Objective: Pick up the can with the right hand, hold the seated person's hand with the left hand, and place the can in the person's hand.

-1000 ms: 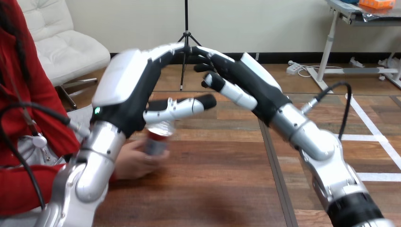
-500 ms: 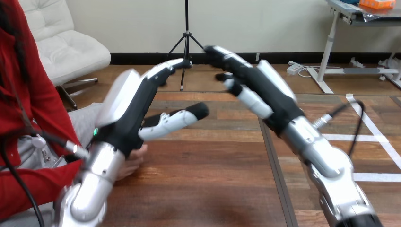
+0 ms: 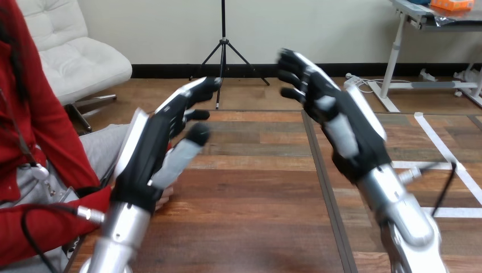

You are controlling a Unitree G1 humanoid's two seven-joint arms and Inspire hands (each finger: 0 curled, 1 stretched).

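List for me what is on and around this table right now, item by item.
Surface: wooden table, dark planks.
Job's things: the person's hand rests at the table's left edge, partly behind the left hand.
Clutter: nothing seen.
Hands: left hand open, raised over the table's left; right hand open, raised at the right; both hold nothing.
Cables: nothing seen on the tabletop.
Surroundings: a person sits at the table's left side.

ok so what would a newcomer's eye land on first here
The two raised hands catch the eye first: the left robot hand at the view's left and the right robot hand at its right. Both have open fingers, hold nothing and hang above the wooden table. Low beside the left one, a bit of the person's hand peeks out.
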